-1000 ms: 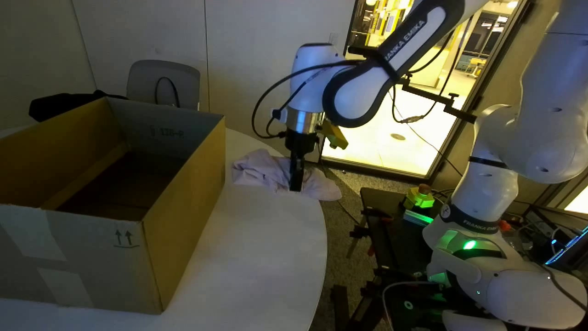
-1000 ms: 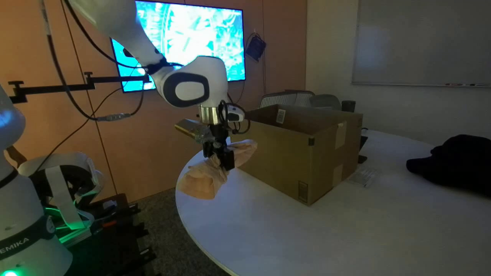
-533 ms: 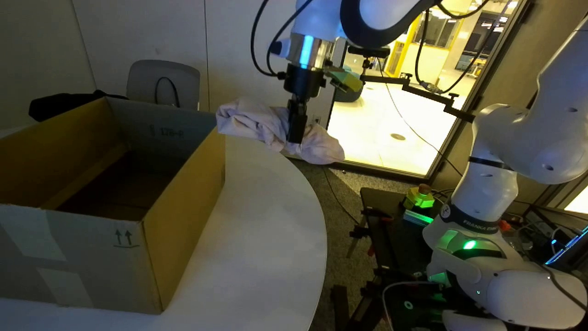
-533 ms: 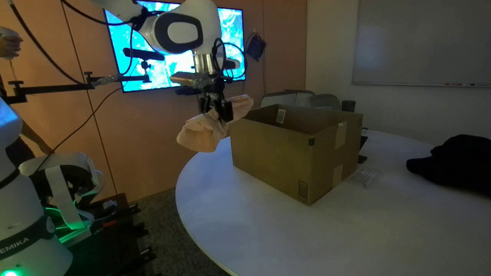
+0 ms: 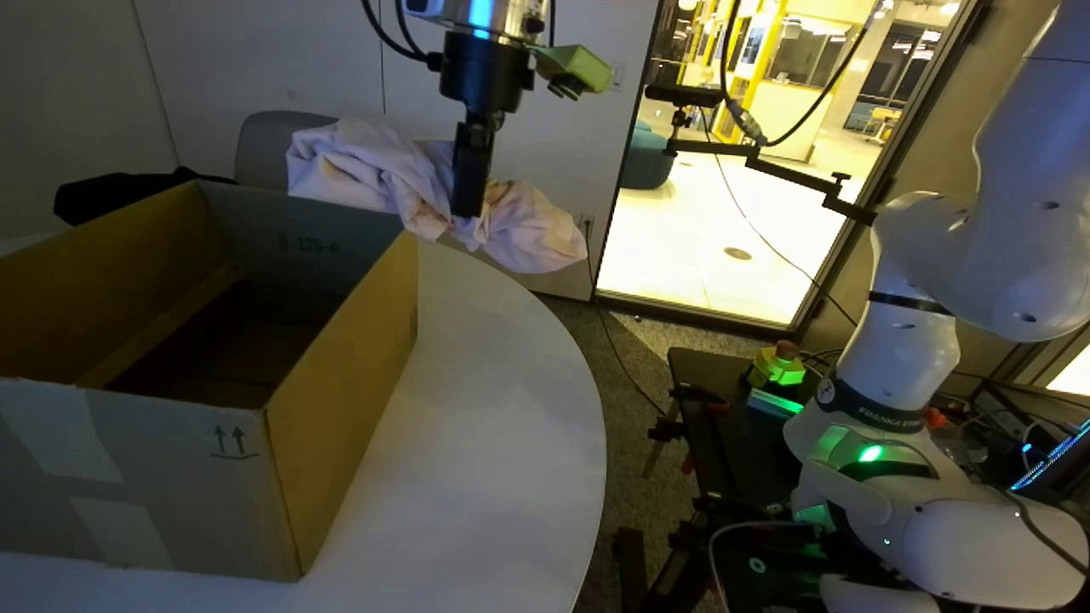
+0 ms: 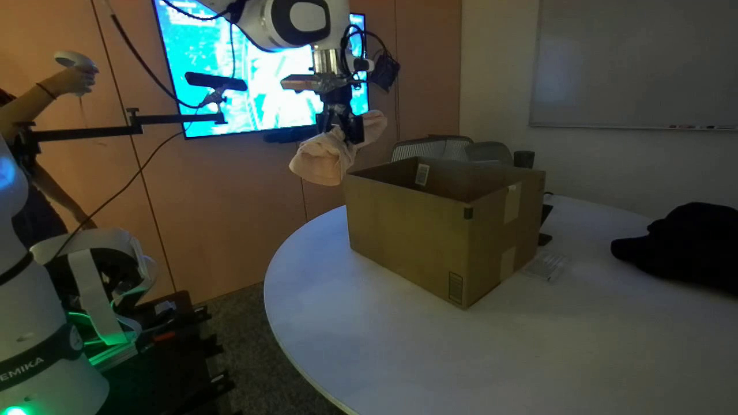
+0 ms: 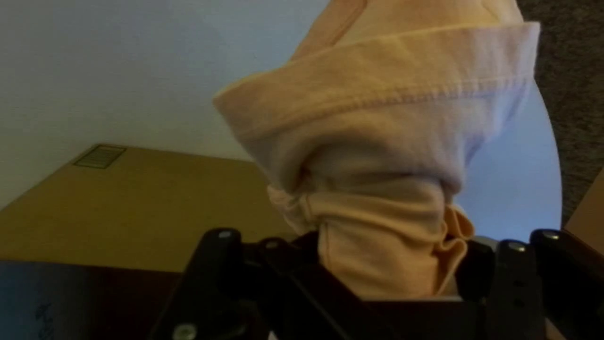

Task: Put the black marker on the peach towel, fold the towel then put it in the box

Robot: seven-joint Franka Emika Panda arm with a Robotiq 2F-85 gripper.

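The surface is white, dimly lit and round-edged, above a dark speckled carpet. On the surface sits the brown cardboard box, open at the top; a black bundle lies well apart from it. In an exterior view a bright screen hangs on a wood-toned wall, a whiteboard hangs on a paler wall, and chairs stand beyond the box. A tall glass panel in an exterior view shows a brightly lit space outside.

The peach towel is up in the air, clear of the surface and near the rim of the box; whether any of it reaches over the opening is hard to judge. The black tool pinches it around the middle, squeezing the cloth narrow. The towel looks soft and pale, heavily creased, with both ends flaring out from the grip. In the wrist view one end fans wide, its straight hem marked by a line of stitching.
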